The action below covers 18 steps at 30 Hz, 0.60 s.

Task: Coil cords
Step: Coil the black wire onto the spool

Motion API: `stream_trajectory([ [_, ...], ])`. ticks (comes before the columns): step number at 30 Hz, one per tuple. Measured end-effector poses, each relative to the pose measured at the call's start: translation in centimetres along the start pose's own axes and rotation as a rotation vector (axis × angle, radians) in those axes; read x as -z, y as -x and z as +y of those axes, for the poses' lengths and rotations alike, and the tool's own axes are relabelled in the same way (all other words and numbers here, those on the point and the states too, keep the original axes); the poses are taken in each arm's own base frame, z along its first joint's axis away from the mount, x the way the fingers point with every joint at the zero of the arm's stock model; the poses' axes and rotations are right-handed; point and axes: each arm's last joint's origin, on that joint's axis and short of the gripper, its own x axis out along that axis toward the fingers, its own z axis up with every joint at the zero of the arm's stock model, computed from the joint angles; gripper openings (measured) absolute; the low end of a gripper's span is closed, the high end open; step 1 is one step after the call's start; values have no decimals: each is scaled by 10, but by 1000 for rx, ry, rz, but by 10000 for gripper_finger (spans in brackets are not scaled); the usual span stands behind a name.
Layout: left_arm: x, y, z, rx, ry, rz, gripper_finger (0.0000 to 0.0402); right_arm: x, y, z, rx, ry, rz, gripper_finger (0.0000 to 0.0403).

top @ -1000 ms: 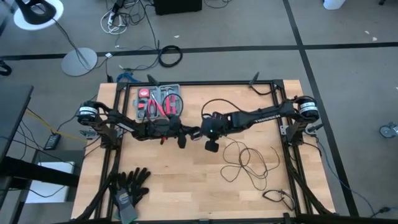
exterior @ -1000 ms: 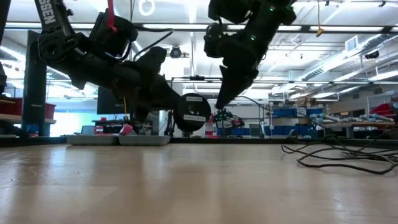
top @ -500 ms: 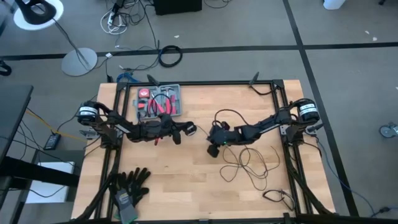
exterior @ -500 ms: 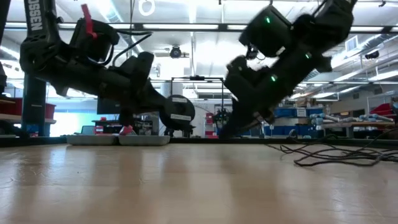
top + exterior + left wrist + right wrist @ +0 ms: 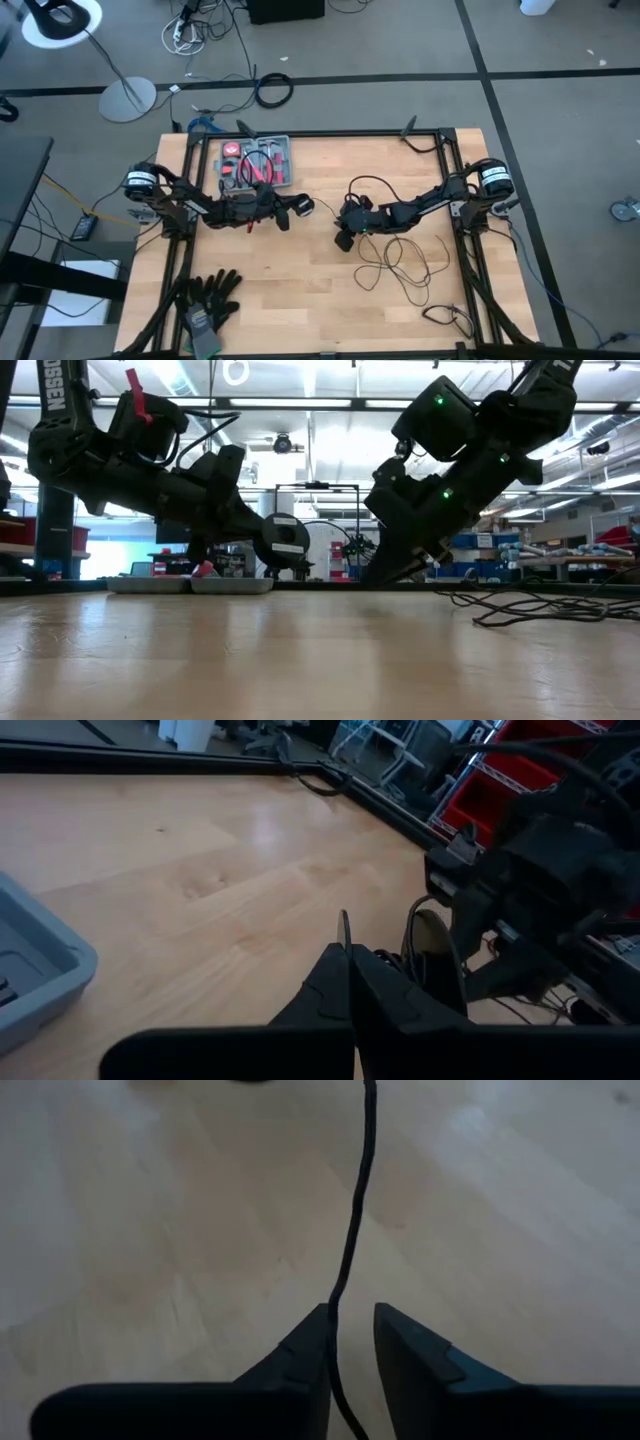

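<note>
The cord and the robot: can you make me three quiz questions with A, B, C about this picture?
1. Where do the cord's loose loops lie?
A. On the table by the right gripper
B. In the tray
C. On the floor

2. What colour are the gloves?
A. Red
B. Black
C. White

3. How are the left gripper's fingers?
A. Wide open
B. Shut together
C. Around a hammer

Answers:
1 A: the high view shows the loops on the wood beside that gripper.
2 B: both gloves look black.
3 B: the left wrist view shows no gap between the fingers.
</note>
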Motion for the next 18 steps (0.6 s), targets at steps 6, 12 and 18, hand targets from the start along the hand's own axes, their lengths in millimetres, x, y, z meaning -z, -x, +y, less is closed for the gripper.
stream_trajectory([
  [6, 2, 0, 1, -11, -7, 16, 0, -5, 0, 0, 37, 33, -65, 73],
  [12, 2, 0, 1, -15, -10, 23, 0, -7, 0, -2, 98, 43, -106, 73],
  [18, 7, 0, 5, -56, -34, 71, 0, -7, 0, -2, 100, 85, -103, 73],
])
